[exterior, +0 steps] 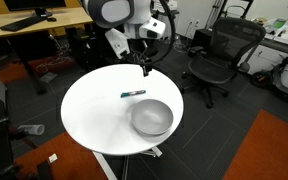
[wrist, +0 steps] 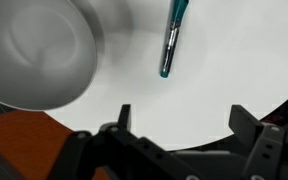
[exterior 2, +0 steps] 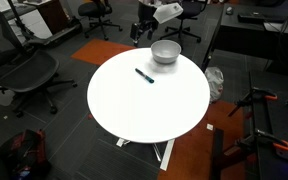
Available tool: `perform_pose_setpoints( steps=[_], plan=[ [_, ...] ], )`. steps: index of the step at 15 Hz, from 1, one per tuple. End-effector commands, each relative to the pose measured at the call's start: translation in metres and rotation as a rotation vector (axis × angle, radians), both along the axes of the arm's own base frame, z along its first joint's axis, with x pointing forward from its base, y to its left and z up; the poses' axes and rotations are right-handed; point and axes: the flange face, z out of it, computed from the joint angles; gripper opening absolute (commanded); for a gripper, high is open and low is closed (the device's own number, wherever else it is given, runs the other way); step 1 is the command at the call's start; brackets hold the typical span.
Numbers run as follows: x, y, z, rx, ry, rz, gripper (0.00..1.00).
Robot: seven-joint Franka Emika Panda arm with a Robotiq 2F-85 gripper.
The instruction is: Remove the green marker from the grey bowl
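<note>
The green marker (exterior: 133, 93) lies flat on the white round table (exterior: 94, 115), outside the grey bowl (exterior: 151, 118). It shows in both exterior views (exterior 2: 144, 76) and in the wrist view (wrist: 173, 38). The bowl (exterior 2: 165, 52) stands upright near the table's edge; its pale inside (wrist: 34, 50) looks empty. My gripper (exterior: 144, 68) hangs above the table edge, up and away from the marker, open and empty. In the wrist view its fingers (wrist: 182, 118) are spread wide with nothing between them.
Black office chairs (exterior: 219, 55) stand around the table, also on another side (exterior 2: 24, 75). Desks (exterior: 29, 20) line the back. An orange rug (exterior: 274, 150) lies on the dark floor. A stand with red clamps (exterior 2: 259, 100) is beside the table.
</note>
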Motion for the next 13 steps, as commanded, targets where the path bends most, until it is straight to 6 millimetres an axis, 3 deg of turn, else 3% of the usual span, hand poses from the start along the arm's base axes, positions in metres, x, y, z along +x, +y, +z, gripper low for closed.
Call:
perform_pose_setpoints(
  steps=[1, 7, 10, 11, 13],
  plan=[
    [-0.041, 0.002, 0.032, -0.019, -0.042, 0.013, 1.00],
    [-0.090, 0.004, 0.068, -0.027, -0.117, 0.019, 1.00],
    [-0.108, 0.006, 0.075, -0.021, -0.127, 0.019, 1.00],
    [-0.087, 0.005, 0.067, -0.022, -0.105, 0.000, 1.00],
    [-0.096, 0.007, 0.071, -0.021, -0.104, 0.005, 1.00]
  ],
)
